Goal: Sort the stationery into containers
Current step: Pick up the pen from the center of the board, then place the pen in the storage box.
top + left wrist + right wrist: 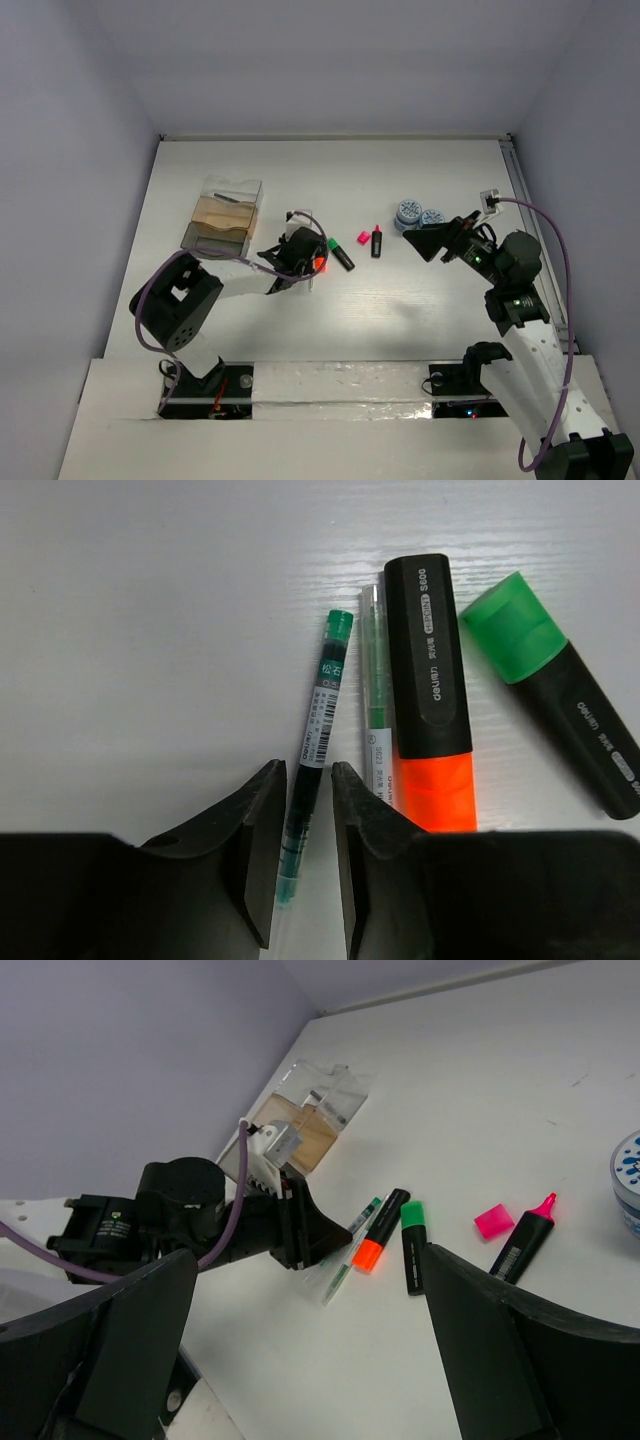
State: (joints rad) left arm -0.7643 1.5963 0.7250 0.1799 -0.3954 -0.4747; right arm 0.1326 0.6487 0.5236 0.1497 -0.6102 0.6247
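White tabletop [420, 320] bears most of the stationery; one pen already lies in the clear container. One thin pen [322, 695], just left of the orange marker [430, 690], lies between the closing fingers of the left end effector [308, 770]. Counted on the tabletop: two thin pens, three markers, one pink piece [363, 238], two discs [408, 211]. The containers [225, 213] stand well left of that marker. The right end effector [432, 243] gapes empty.

From my remote feed I saw a flat white table top [420, 330] with faint lines running across its surface. It was boxed in on three sides by plain pale lavender-grey panels: a back wall [330, 60], a left wall [60, 200] and a right wall [590, 100]. A thin grey metal rail [522, 190] ran along the table's right edge. The lighting was soft and even, and it threw only weak shadows.
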